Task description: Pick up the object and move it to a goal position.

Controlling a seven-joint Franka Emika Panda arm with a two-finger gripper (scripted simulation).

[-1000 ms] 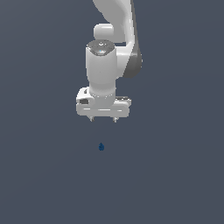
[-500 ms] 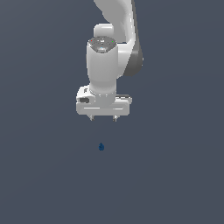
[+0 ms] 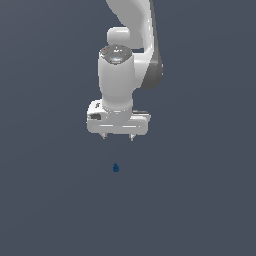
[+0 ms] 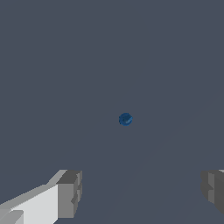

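Observation:
The object [image 3: 116, 168] is a tiny dark blue teardrop-like blob lying on the flat grey ground. It also shows in the wrist view [image 4: 125, 119] as a small blue round spot. My white gripper [image 3: 118, 136] hangs above the object and apart from it, pointing down. Its jaws stand wide apart and hold nothing. In the wrist view the two fingertips [image 4: 69, 194] show far apart, and the object lies beyond the gap between them.
The white arm [image 3: 131, 30] rises behind the gripper to the picture's top edge. The plain grey ground [image 3: 200, 200] spreads all around.
The gripper has stayed in nearly the same place and pose. The object has not moved.

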